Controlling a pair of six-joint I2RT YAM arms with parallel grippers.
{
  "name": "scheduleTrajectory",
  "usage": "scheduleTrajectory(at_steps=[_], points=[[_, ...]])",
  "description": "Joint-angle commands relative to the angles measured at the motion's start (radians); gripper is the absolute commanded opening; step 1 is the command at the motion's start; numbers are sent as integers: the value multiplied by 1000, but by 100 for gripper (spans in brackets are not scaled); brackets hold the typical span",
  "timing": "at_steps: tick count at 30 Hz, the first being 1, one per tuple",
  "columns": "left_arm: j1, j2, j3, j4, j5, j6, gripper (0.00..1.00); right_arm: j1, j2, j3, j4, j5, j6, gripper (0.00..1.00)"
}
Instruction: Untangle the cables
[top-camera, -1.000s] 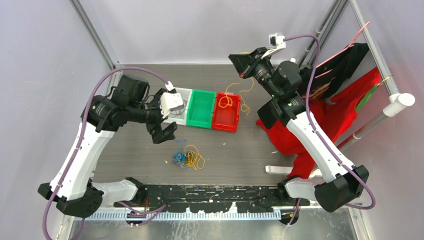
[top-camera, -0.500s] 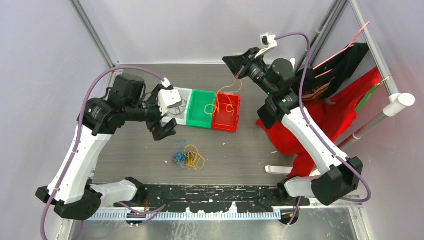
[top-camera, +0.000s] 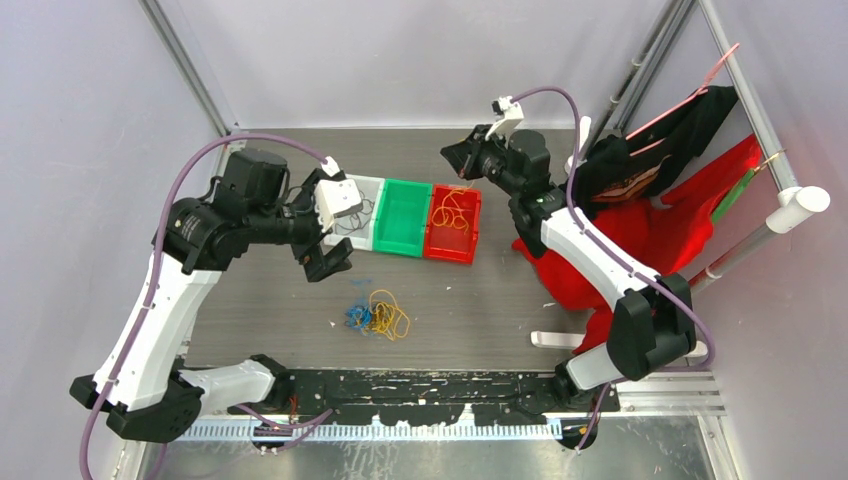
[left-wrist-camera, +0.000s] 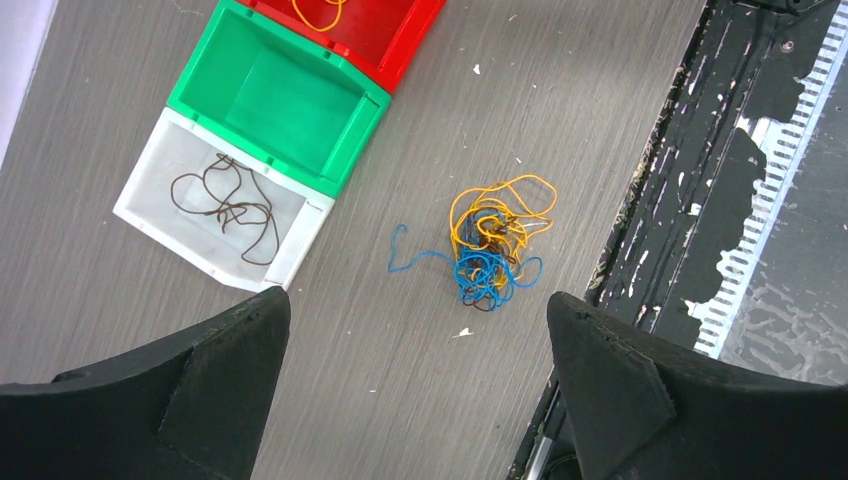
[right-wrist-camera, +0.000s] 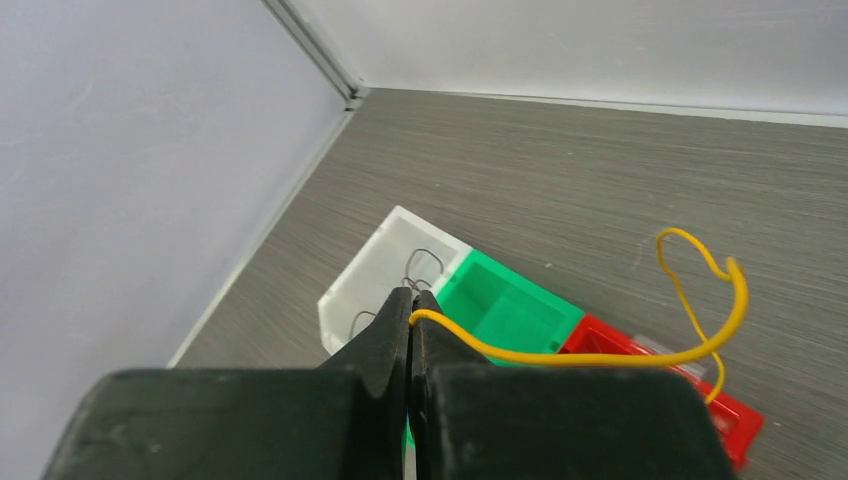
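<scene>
A tangled clump of yellow-orange, blue and dark brown cables (top-camera: 377, 316) lies on the table in front of the bins; it also shows in the left wrist view (left-wrist-camera: 494, 243). My left gripper (top-camera: 328, 262) is open and empty, above the table beside the white bin (top-camera: 356, 225), left of the clump. My right gripper (top-camera: 456, 157) is shut on a yellow cable (right-wrist-camera: 600, 352), held high above the red bin (top-camera: 452, 246). The cable hangs down into that bin (top-camera: 455, 208). A dark brown cable (left-wrist-camera: 228, 205) lies in the white bin (left-wrist-camera: 150, 215).
The green bin (top-camera: 402, 216) stands between the white and red ones. Red and black cloth (top-camera: 668, 230) hangs from a rack at the right. A white bar (top-camera: 552, 340) lies near the front right. A black rail (top-camera: 420, 388) runs along the near edge.
My right gripper has swung left and towards the bins with the yellow cable, whose lower part now hangs into the red bin. My left gripper has hardly moved.
</scene>
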Motion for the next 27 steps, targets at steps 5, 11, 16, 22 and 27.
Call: scheduleTrajectory(at_steps=[5, 11, 16, 22, 27], points=[[1, 2, 27, 40, 1, -16, 98, -6, 8, 28, -65, 27, -171, 1], [0, 0, 23, 44, -23, -20, 100, -5, 66, 17, -123, 37, -211, 1], [0, -1, 22, 54, -27, -21, 100, 3, 140, 4, -127, 60, -213, 1], [1, -8, 24, 57, -32, -19, 99, 48, 255, 54, -202, 133, -297, 1], [1, -12, 22, 52, -39, -11, 100, 78, 333, 80, -253, 231, -315, 1]])
